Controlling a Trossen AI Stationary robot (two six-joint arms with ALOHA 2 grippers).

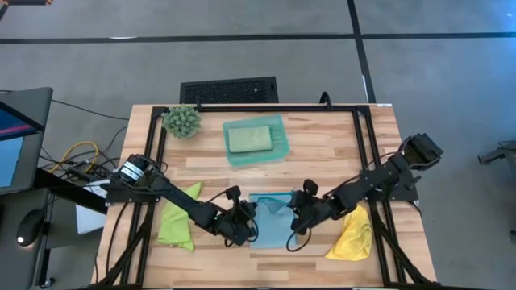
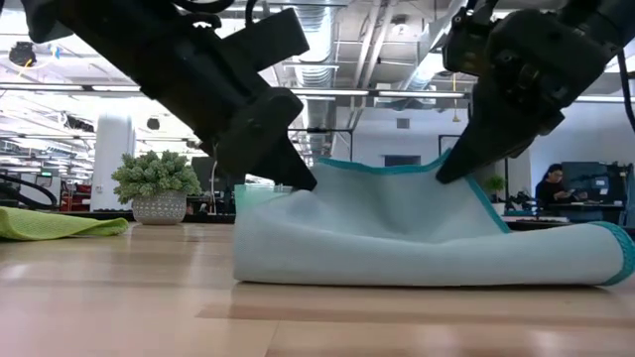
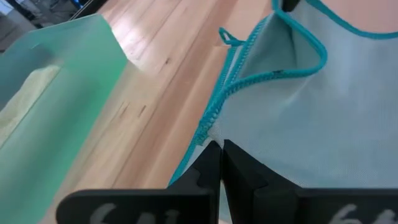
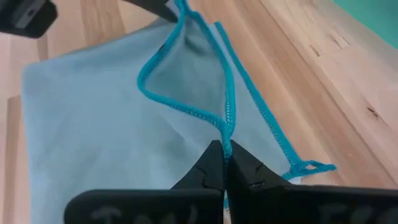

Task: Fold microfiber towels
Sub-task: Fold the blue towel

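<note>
A teal tray (image 1: 278, 150) sits at the far middle of the wooden surface (image 1: 322, 149) — a spiky green plant ball (image 1: 182, 120) near the far left corner.

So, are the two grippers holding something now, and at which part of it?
Yes. Both are shut on the light blue towel: the left gripper pinches its teal-stitched edge near one corner, and the right gripper pinches the same hem near another. The pinched edge is lifted off the table.

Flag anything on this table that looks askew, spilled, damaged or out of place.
Nothing stands out. The light blue towel is bunched only because the left gripper and right gripper pinch its edge mid-fold. The lime green towel and yellow towel lie loose, unfolded.
</note>
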